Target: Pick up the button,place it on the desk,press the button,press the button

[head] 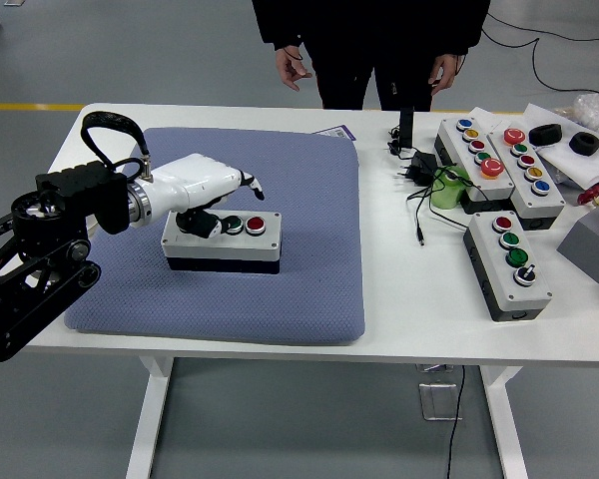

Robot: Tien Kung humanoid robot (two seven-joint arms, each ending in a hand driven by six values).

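Observation:
A white button box (221, 239) with a black base sits on the blue-grey pad (299, 259), left of middle. Its top carries a green button (234, 225) and a red button (255, 224). My left hand (215, 190), white with black joints, hovers just above the box's left half. Its fingers are loosely extended, the forefinger tip (257, 191) points out above the red button and does not touch it. The hand holds nothing. My right arm is out of view.
A person stands at the far side, hands (292, 66) hanging free. Three more button boxes (509, 261) stand at the right with cables, a black adapter (419, 166) and a green object (447, 188). An orange-topped grey box (594, 244) is at the right edge.

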